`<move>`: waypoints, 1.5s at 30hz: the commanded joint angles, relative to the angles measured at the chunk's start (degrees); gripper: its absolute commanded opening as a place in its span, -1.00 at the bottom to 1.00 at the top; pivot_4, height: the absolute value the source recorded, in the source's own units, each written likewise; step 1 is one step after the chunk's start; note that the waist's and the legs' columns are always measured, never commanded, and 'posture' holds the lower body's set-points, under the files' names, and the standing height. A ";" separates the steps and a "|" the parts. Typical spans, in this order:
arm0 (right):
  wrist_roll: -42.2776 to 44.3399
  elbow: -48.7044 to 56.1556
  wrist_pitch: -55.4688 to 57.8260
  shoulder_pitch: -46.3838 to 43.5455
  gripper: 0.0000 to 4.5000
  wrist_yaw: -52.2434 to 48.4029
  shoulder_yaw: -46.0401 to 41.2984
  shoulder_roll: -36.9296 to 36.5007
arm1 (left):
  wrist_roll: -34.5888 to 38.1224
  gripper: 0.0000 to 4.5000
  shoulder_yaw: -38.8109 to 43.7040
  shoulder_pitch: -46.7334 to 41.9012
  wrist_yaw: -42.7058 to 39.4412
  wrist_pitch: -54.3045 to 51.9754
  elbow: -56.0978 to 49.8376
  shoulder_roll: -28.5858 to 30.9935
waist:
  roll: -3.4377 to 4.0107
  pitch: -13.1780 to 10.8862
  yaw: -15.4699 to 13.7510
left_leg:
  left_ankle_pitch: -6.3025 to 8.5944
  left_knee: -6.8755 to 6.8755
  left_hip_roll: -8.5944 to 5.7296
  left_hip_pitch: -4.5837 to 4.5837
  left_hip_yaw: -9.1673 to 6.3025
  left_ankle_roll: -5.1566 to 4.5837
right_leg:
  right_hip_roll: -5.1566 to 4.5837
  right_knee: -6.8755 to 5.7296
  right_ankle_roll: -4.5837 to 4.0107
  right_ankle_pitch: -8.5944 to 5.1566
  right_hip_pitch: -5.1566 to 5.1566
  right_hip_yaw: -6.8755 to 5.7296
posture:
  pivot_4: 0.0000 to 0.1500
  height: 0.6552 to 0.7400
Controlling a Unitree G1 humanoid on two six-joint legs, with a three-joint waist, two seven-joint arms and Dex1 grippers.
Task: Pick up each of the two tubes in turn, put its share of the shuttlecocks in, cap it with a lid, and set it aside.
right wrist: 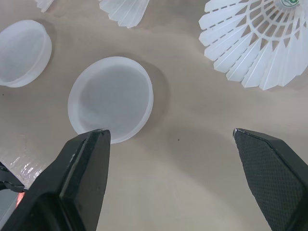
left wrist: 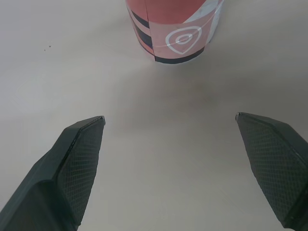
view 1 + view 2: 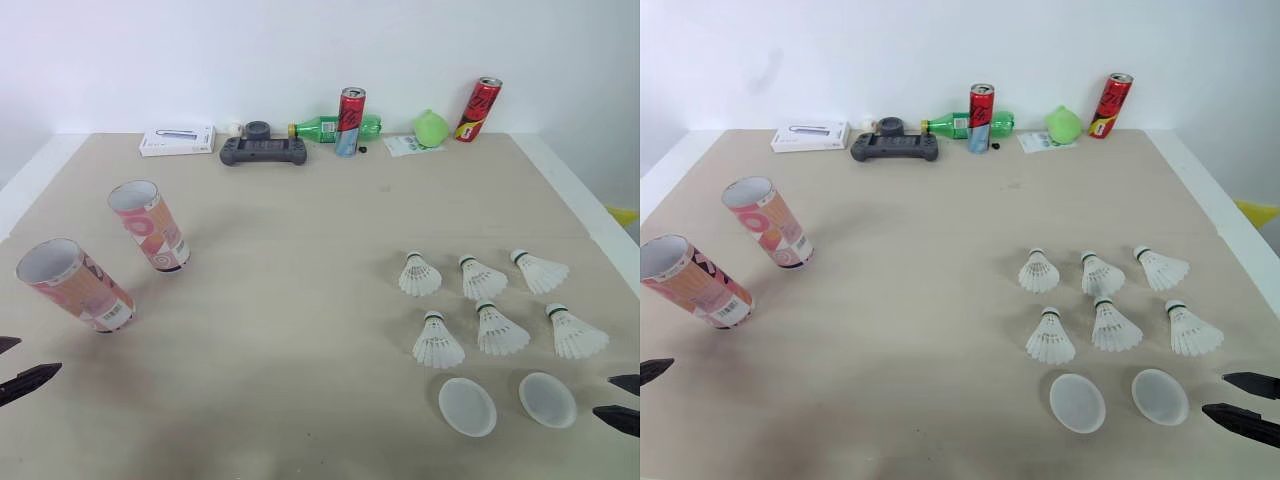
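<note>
The left jaws stood spread wide, facing the pink patterned cardboard tube; the right jaws gaped, empty, beside a translucent round plastic lid.

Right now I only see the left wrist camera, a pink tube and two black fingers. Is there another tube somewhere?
Observer: Yes. A second tube stands behind the near tube, farther from the robot.
Operator: Where are the birdies?
Observer: Six shuttlecocks lie in two rows of three on the robot's right.
Operator: And the lids?
Observer: Two lids lie just nearer the robot than the shuttlecocks, beside the open right gripper.
</note>
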State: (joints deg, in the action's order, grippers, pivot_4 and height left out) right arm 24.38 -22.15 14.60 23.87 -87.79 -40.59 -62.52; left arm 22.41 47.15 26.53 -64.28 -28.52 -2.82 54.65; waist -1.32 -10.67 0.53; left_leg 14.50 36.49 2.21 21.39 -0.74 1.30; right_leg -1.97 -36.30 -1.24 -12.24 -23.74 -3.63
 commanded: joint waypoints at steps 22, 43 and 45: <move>4.79 12.24 9.77 1.69 0.95 -0.47 -5.16 -0.25 | -0.02 1.00 1.04 -2.15 -0.24 1.34 2.13 0.83 | -0.04 0.03 0.00 | 0.09 0.00 0.37 0.00 0.36 0.00 | 0.44 -0.07 0.01 0.01 -0.22 0.26 | 1.00 1.00; 42.17 55.22 30.46 -33.00 0.95 27.23 17.30 8.89 | 1.50 1.00 -4.72 -13.85 14.92 17.55 2.75 -17.44 | -0.53 0.24 -0.62 | 0.14 0.14 0.73 0.00 0.47 0.15 | 0.97 -0.50 0.13 0.10 -0.45 0.70 | 1.00 1.00; 41.73 54.96 30.28 -36.91 0.95 28.78 20.49 10.15 | 1.32 1.00 -6.56 -15.81 16.46 18.61 3.78 -18.64 | -0.53 0.24 -0.72 | 0.15 0.16 0.73 -0.04 0.55 0.14 | 1.00 -0.56 0.24 0.18 -0.45 0.71 | 1.00 1.00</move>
State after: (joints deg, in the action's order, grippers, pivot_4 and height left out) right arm 65.70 31.75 45.79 -9.62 -60.93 -22.52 -53.11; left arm 23.96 41.76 12.27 -49.92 -12.14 0.27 36.61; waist -1.84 -10.43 -0.19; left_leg 14.64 36.66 2.94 21.37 -0.21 1.43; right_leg -0.97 -36.89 -0.99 -12.06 -24.22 -2.90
